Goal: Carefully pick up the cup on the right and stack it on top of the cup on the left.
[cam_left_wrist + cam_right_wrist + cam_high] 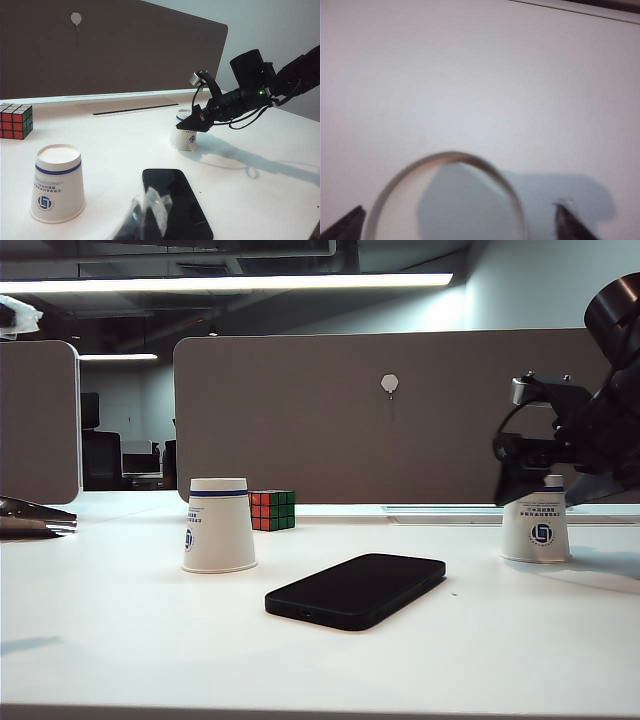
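Observation:
Two white paper cups with a blue band stand upside down on the white table. The right cup (536, 530) (184, 137) sits under my right gripper (540, 485) (457, 222). That gripper is open. Its dark fingertips (344, 225) stand either side of the cup's upturned base (450, 200), with small gaps showing. The left cup (218, 525) (57, 182) stands alone, well apart from it. My left gripper (40, 518) (145, 217) hovers low at the table's left edge, fingers together, holding nothing.
A black phone (355, 590) (175, 202) lies flat between the two cups. A Rubik's cube (272, 510) (15, 121) sits behind the left cup. A grey partition (390, 420) closes off the back of the table.

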Robot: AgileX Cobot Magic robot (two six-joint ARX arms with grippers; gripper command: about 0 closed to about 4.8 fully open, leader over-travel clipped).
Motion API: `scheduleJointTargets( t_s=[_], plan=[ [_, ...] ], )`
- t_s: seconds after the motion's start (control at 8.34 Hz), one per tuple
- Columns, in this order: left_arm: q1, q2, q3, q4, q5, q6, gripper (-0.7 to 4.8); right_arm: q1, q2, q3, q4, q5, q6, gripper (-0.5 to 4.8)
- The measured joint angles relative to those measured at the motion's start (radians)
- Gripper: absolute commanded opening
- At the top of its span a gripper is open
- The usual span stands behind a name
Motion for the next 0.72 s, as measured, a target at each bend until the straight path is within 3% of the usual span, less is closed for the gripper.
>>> scheduleJointTargets(
  t_s=[0.72],
  plan=[
    [0.0,0.0,0.0,0.0,0.0,0.0,-0.04,-0.008,0.072,0.0,0.184,0.072,-0.002,4.79]
  ],
)
